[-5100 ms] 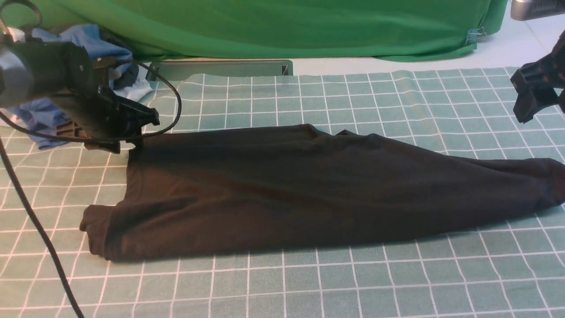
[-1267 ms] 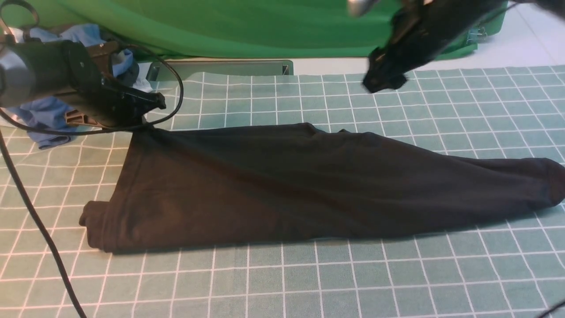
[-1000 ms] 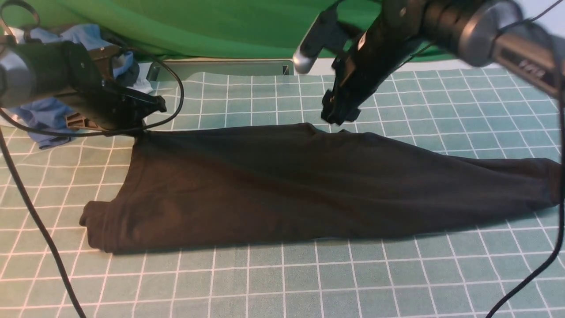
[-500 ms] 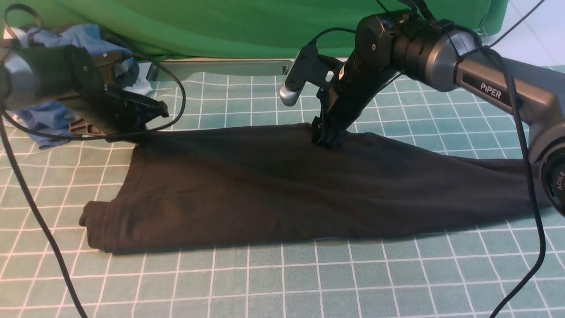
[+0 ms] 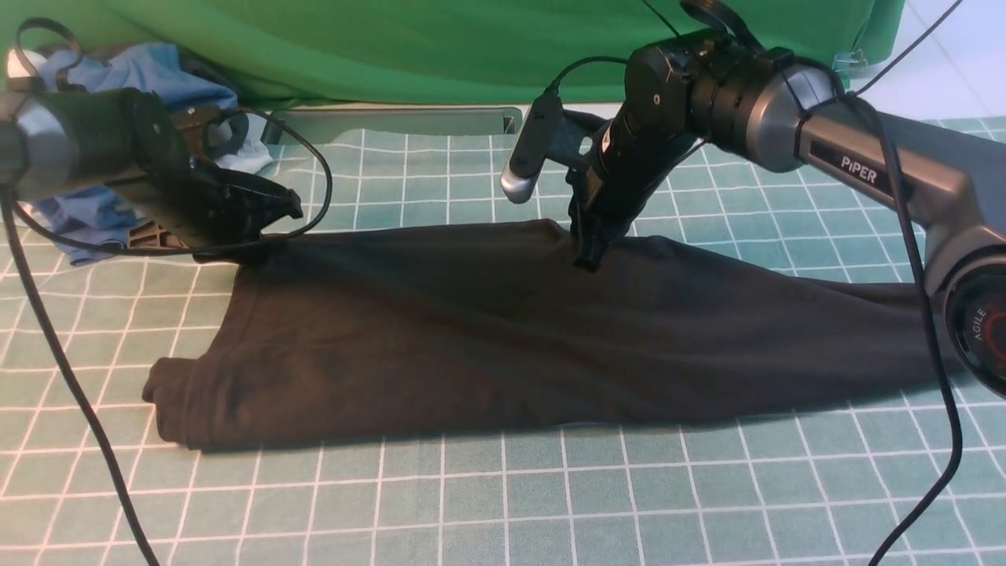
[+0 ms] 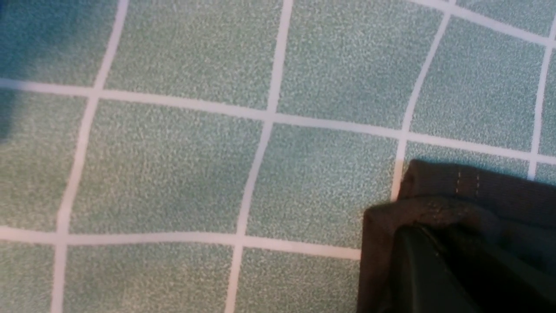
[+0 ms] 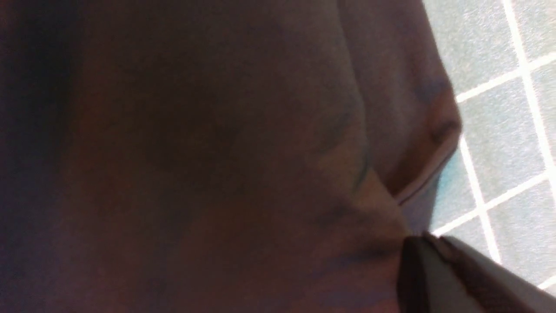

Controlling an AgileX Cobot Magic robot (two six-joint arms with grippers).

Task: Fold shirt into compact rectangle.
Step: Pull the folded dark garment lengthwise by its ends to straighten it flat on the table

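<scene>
A black shirt (image 5: 440,346) lies stretched lengthwise across a counter (image 5: 550,503) covered by a green cloth with a white grid, its layers overlapping along the far edge. At the shirt's far-left corner, the robot's left gripper (image 5: 259,250) is closed on the fabric, a small fold gathered at its fingertips. The right gripper (image 5: 589,263), reaching in from the shirt's right, is closed on the far edge near the middle, its tips pinching the dark knit. The shirt's near-left corner juts outward in a small, bunched flap, while its right end passes behind the right arm (image 5: 786,118). Beyond the shirt's far-left corner, blue garments (image 5: 149,71) sit heaped behind the left arm (image 5: 94,141), with white fabric (image 5: 250,153) alongside. A green drape (image 5: 440,47) hangs beyond the shirt, above a shallow tray (image 5: 393,120) at the cloth's far edge. Black cables (image 5: 939,354) loop down from both arms.
</scene>
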